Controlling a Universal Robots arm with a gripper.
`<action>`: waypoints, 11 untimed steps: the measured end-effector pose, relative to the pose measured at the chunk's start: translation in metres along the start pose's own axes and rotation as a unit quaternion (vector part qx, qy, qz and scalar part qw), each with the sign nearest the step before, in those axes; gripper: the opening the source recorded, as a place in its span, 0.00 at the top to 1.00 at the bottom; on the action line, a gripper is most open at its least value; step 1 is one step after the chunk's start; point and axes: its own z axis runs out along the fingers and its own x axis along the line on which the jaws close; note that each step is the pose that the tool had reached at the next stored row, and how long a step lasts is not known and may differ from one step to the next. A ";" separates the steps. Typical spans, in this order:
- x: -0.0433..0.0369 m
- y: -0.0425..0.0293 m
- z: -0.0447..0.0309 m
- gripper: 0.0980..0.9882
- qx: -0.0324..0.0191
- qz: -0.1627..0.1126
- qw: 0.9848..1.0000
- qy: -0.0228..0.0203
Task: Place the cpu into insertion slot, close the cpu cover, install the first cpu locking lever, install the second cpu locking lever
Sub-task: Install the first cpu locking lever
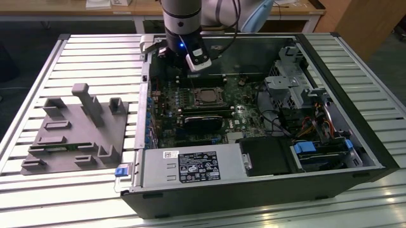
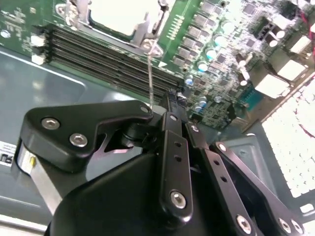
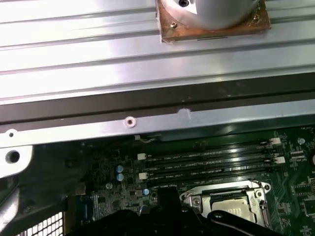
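Observation:
The cpu (image 2: 115, 14) shows its silver top inside the insertion slot (image 1: 206, 97) on the green board, and I see it again in the first wrist view (image 3: 230, 207). The cpu cover (image 3: 198, 200) lies flat around the chip as a silver frame. A thin wire locking lever (image 2: 149, 73) rises from the socket's edge up to my gripper's tip. My gripper (image 2: 167, 102) hangs just beyond the socket, over the memory slots, and looks shut. The lever's free end touches its side, and it is not clamped. The arm (image 1: 184, 45) reaches into the case's back corner.
Long black memory slots (image 2: 98, 54) run beside the socket. The case's metal wall (image 3: 147, 120) stands close behind the gripper. A power supply (image 1: 190, 166) and drive cage (image 1: 285, 85) fill the case. A grey fixture (image 1: 76, 128) sits on the slatted table at the exterior view's left.

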 end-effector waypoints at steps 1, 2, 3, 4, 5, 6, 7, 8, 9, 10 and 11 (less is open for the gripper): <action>-0.0030 0.0004 0.0001 0.99 0.000 0.000 1.000 0.000; -0.0061 0.0008 0.0002 0.99 0.000 0.000 1.000 0.000; -0.0095 0.0013 0.0002 0.99 0.000 0.000 1.000 0.000; -0.0132 0.0018 0.0003 0.99 0.000 0.000 1.000 0.000; -0.0167 0.0022 0.0004 0.99 0.000 0.000 1.000 0.000; -0.0202 0.0027 0.0005 0.99 0.000 0.000 1.000 0.000; -0.0238 0.0031 0.0006 0.99 0.000 0.000 1.000 0.001; -0.0273 0.0036 0.0007 0.99 0.000 0.000 1.000 0.001; -0.0308 0.0041 0.0008 0.99 0.000 0.000 1.000 0.001; -0.0347 0.0046 0.0009 0.99 0.000 0.000 1.000 0.001; -0.0383 0.0050 0.0010 0.99 0.000 0.000 1.000 0.001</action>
